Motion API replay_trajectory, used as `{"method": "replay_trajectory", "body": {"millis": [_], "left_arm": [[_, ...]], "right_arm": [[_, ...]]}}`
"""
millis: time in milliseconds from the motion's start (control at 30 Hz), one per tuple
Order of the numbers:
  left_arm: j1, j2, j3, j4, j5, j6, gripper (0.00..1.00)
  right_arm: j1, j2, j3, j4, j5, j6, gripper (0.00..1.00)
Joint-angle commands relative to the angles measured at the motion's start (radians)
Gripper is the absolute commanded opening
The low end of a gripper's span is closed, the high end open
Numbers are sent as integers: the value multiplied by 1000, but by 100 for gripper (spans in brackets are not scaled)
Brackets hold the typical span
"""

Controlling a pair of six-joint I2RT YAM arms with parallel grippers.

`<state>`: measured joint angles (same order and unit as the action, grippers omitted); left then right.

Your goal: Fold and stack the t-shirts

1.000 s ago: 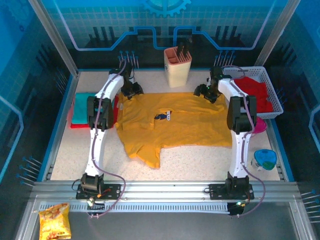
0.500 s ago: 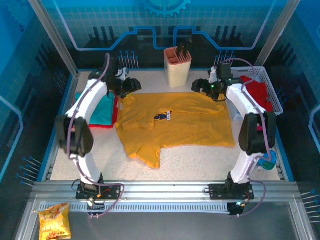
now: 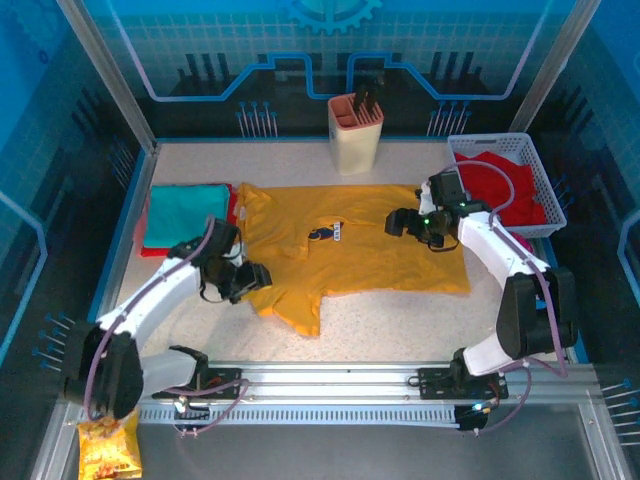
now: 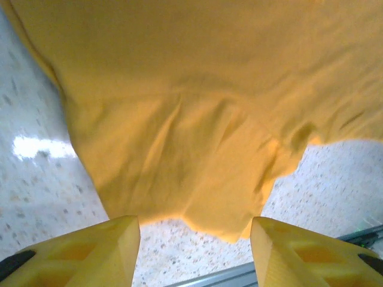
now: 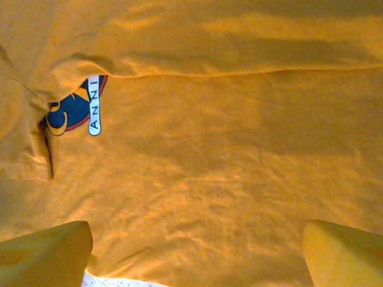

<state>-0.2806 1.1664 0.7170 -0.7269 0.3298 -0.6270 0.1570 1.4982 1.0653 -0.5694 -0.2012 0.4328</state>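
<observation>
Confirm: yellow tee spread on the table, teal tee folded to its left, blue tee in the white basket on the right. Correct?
Wrong on one point: the white basket holds a red tee, not a blue one, as the top external view shows. The rest holds: yellow tee spread on the table, teal tee folded to its left, basket on the right.

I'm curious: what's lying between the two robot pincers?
The yellow t-shirt, with its small dark print, lies between the left pincer and right pincer, seen from the top view.

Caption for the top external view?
Left gripper open by a sleeve of the mustard-yellow t-shirt, right gripper open above it; teal tee stacked on red tee.
</observation>
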Motion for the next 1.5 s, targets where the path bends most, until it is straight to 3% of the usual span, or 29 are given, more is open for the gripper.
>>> {"method": "replay_trajectory", "body": {"millis": [0,133,467,600,833,1000,1167,1233,1367,1467], "left_arm": [[-61,-48,-67,12,-31,-112,52],[-114,-56,-123,11,-81,-182,50],[-140,8,-163,215,-94,-254,44],[-140,59,-95,220,-109,-227,39],[-140,170,43,158,-91,-159,1],[-124,222,219,32,-93,-81,0],[-85,399,369,17,-30,-7,0],[-83,476,410,21,-28,9,4],[-83,547,433,37,-29,21,47],[-77,508,424,20,-62,36,54]], "right_arm": [[20,-22,-1,-19,7,10,91],[32,-32,17,-38,21,13,91],[34,-47,10,-55,33,12,90],[34,-55,8,-66,35,9,90],[29,-60,7,-75,52,0,90],[27,-51,17,-84,52,-1,89],[28,-36,8,-69,34,5,89],[27,-33,6,-72,31,3,88],[32,-42,-6,-78,19,-6,88],[30,-49,-18,-81,30,-9,88]]}}
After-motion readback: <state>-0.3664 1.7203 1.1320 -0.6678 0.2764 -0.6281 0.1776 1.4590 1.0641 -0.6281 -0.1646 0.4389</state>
